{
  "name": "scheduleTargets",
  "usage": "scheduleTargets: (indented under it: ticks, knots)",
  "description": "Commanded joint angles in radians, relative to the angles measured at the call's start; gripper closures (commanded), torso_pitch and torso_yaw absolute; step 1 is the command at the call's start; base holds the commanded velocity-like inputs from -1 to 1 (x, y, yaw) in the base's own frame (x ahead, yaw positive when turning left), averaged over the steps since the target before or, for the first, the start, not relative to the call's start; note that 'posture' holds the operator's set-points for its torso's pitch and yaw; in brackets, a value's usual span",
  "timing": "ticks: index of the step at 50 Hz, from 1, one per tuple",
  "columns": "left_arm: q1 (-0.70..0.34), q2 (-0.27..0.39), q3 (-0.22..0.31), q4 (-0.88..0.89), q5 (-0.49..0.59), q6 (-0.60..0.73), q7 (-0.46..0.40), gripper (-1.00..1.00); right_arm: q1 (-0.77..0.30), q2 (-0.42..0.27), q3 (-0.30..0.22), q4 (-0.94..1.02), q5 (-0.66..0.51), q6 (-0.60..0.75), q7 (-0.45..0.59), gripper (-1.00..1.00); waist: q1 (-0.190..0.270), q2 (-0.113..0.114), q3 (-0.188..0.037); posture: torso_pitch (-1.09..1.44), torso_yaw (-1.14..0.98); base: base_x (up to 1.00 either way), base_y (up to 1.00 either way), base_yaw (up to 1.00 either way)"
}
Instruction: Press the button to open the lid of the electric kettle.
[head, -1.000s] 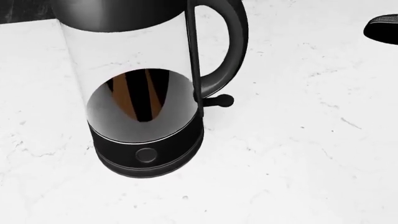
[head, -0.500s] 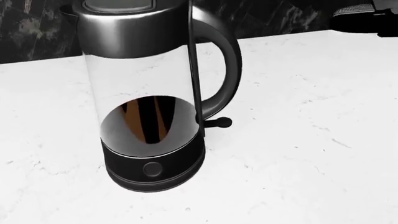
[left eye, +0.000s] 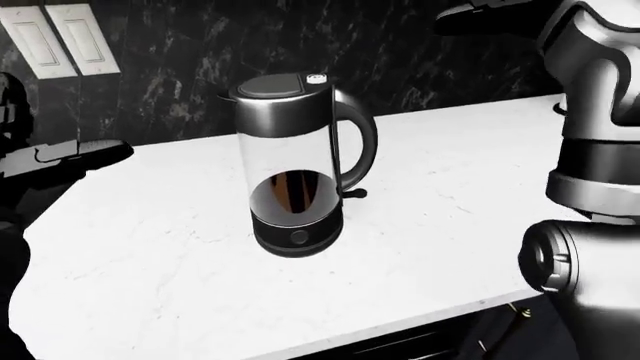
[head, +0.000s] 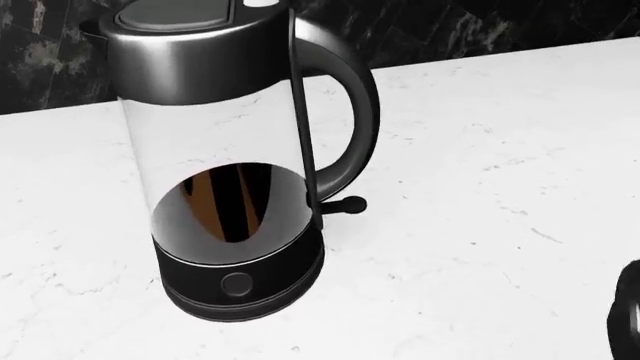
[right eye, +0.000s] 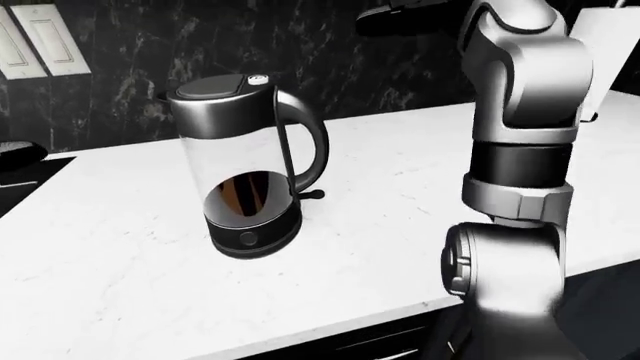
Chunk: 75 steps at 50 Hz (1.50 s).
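The electric kettle (left eye: 300, 172) stands upright on the white marble counter (left eye: 450, 187). It has a clear glass body, a black base and a dark lid (left eye: 270, 87) that lies shut. A small silver button (left eye: 316, 78) sits on top by the handle (left eye: 362, 142). The head view shows the kettle (head: 225, 172) close up, with its top cut off. My right arm (right eye: 520, 112) is raised high; its dark hand (right eye: 400, 15) is at the top edge, above and right of the kettle, apart from it. My left hand (left eye: 70, 154) hovers at the left, well clear of the kettle.
A black marble wall (left eye: 420, 52) with two white light switches (left eye: 60, 37) rises behind the counter. The counter's near edge (left eye: 400, 330) runs along the bottom of the left-eye view. A small lever (head: 345, 205) sticks out at the kettle's base.
The head camera has moved: the kettle sits lower and more of its lid shows. The dark hand has left the head view's top right; a dark shape now enters at the bottom right.
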Motion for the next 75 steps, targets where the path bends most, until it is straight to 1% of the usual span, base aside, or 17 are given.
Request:
scheduleTargets:
  ticks: [1, 8, 15, 20, 24, 25, 28, 31, 35, 36, 39, 43, 49, 60, 70, 75]
  knots:
    - [-0.026, 0.023, 0.01, -0.012, -0.021, -0.009, 0.02, -1.0, -0.056, 0.003, -0.005, 0.018, -0.024, -0.054, 0.006, -1.0, 0.0, 0.004, -0.018, -0.35, 0.0, 0.0, 0.0, 0.0]
    - [-0.023, 0.033, 0.014, -0.01, -0.055, -0.009, 0.042, -1.0, -0.116, 0.035, 0.012, 0.111, -0.063, -0.098, 0.027, -1.0, 0.002, 0.008, -0.049, -0.42, 0.0, 0.0, 0.0, 0.0]
    - [-0.015, 0.04, 0.007, -0.004, -0.066, -0.018, 0.049, -1.0, -0.147, 0.072, 0.026, 0.158, -0.092, -0.124, 0.041, -1.0, 0.005, 0.012, -0.083, -0.49, 0.0, 0.0, 0.0, 0.0]
    - [-0.013, 0.037, 0.0, -0.016, -0.066, -0.033, 0.045, -1.0, -0.178, 0.098, 0.037, 0.248, -0.12, -0.181, 0.05, -1.0, 0.005, 0.016, -0.095, -0.49, 0.0, 0.0, 0.0, 0.0]
    - [-0.01, 0.038, 0.002, -0.022, -0.067, -0.038, 0.036, -1.0, -0.216, 0.116, 0.043, 0.325, -0.137, -0.223, 0.05, -1.0, 0.004, 0.019, -0.097, -0.49, 0.0, 0.0, 0.0, 0.0]
    - [-0.002, 0.044, -0.009, -0.025, -0.051, -0.042, 0.028, -1.0, -0.224, 0.12, 0.046, 0.35, -0.143, -0.242, 0.051, -1.0, 0.003, 0.02, -0.096, -0.49, 0.0, 0.0, 0.0, 0.0]
    - [-0.007, 0.042, -0.01, -0.032, -0.037, -0.041, 0.025, -1.0, -0.259, 0.133, 0.05, 0.455, -0.16, -0.308, 0.051, -1.0, 0.003, 0.024, -0.095, -0.49, 0.0, 0.0, 0.0, 0.0]
    - [-0.023, 0.038, 0.001, -0.03, -0.049, -0.026, 0.034, -1.0, -0.291, 0.147, 0.051, 0.546, -0.171, -0.365, 0.047, -1.0, 0.002, 0.027, -0.095, -0.49, 0.0, 0.0, 0.0, 0.0]
    - [-0.021, 0.04, 0.003, -0.029, -0.053, -0.028, 0.04, -1.0, -0.336, 0.162, 0.049, 0.663, -0.177, -0.435, 0.041, -1.0, 0.001, 0.032, -0.094, -0.49, 0.0, 0.0, 0.0, 0.0]
    - [-0.02, 0.041, 0.003, -0.028, -0.052, -0.03, 0.039, -1.0, -0.354, 0.168, 0.041, 0.697, -0.169, -0.443, 0.035, -1.0, 0.001, 0.033, -0.093, -0.49, 0.0, 0.0, 0.0, 0.0]
    - [-0.018, 0.039, 0.007, -0.027, -0.056, -0.03, 0.042, -1.0, -0.382, 0.183, 0.046, 0.766, -0.175, -0.489, 0.02, -1.0, 0.001, 0.036, -0.093, -0.49, 0.0, 0.0, 0.0, 0.0]
    - [-0.013, 0.039, 0.006, -0.024, -0.055, -0.035, 0.044, -1.0, -0.412, 0.204, 0.042, 0.83, -0.171, -0.519, 0.006, -1.0, 0.002, 0.039, -0.093, -0.49, 0.0, 0.0, 0.0, 0.0]
    - [-0.006, 0.038, 0.01, -0.025, -0.055, -0.037, 0.044, -1.0, -0.433, 0.234, 0.048, 0.876, -0.179, -0.539, 0.004, -1.0, 0.003, 0.041, -0.094, -0.49, 0.0, 0.0, 0.0, 0.0]
    - [0.0, 0.032, 0.011, -0.021, -0.05, -0.044, 0.04, -1.0, -0.479, 0.286, 0.037, 0.937, -0.177, -0.554, -0.014, -1.0, 0.006, 0.043, -0.096, -0.49, 0.0, 0.0, 0.0, 0.0]
    - [-0.002, 0.033, 0.014, -0.019, -0.055, -0.039, 0.044, -1.0, -0.466, 0.315, 0.035, 0.937, -0.165, -0.536, -0.019, -1.0, 0.009, 0.042, -0.098, -0.49, 0.0, 0.0, 0.0, 0.0]
    - [-0.004, 0.038, 0.017, -0.017, -0.061, -0.038, 0.047, -1.0, -0.447, 0.336, 0.044, 0.932, -0.165, -0.536, -0.024, -1.0, 0.009, 0.044, -0.098, -0.49, 0.0, 0.0, 0.0, 0.0]
